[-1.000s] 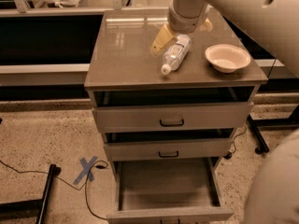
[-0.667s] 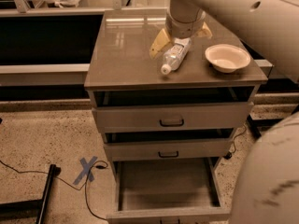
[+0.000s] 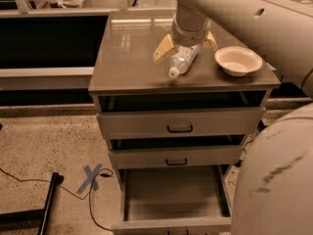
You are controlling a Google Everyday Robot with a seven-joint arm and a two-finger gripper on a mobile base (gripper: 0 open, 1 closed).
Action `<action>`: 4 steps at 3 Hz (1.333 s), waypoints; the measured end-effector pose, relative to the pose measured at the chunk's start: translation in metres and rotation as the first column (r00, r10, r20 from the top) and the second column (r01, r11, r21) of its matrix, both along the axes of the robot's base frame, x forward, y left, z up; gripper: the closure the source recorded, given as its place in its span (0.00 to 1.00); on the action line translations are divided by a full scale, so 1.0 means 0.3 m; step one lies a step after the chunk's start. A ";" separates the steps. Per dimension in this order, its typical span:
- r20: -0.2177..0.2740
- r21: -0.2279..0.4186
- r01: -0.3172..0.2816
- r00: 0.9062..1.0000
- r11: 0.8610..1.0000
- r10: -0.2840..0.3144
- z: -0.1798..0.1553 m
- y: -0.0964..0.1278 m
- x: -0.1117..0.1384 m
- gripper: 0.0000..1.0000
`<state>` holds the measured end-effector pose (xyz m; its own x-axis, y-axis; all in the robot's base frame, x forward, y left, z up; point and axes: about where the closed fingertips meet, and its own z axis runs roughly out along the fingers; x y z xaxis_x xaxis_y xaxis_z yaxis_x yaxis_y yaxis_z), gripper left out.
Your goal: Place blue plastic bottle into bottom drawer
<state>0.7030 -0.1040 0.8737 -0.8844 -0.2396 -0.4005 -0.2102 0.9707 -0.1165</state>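
The blue plastic bottle [image 3: 181,61] lies on its side on the cabinet top [image 3: 132,58], white cap toward the front edge. My gripper [image 3: 185,50] comes down from above over the bottle's rear end. It is open, with one yellow finger [image 3: 162,48] left of the bottle and the other on its right. The bottom drawer [image 3: 171,195] is pulled out below, a wide grey box that looks empty.
A cream round bowl [image 3: 238,60] sits on the cabinet top just right of the bottle. Two shallower drawers with black handles [image 3: 179,128] are partly open above the bottom one. My arm's large body fills the right foreground. A blue tape cross [image 3: 91,176] and cables lie on the floor at the left.
My gripper has sunk slightly lower around the bottle. The arm's body has swung further into the right foreground. The bottle has not moved.
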 end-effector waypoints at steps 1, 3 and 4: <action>0.009 0.011 0.017 1.000 1.000 -0.017 -0.033 -0.005 0.028 0.00; 0.028 0.033 0.004 1.000 0.999 -0.005 -0.096 -0.016 0.062 0.00; 0.053 0.059 -0.016 0.999 0.998 0.013 -0.111 -0.007 0.075 0.00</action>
<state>0.7255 -0.1061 0.8403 -0.8586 -0.2266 -0.4599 -0.2194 0.9731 -0.0698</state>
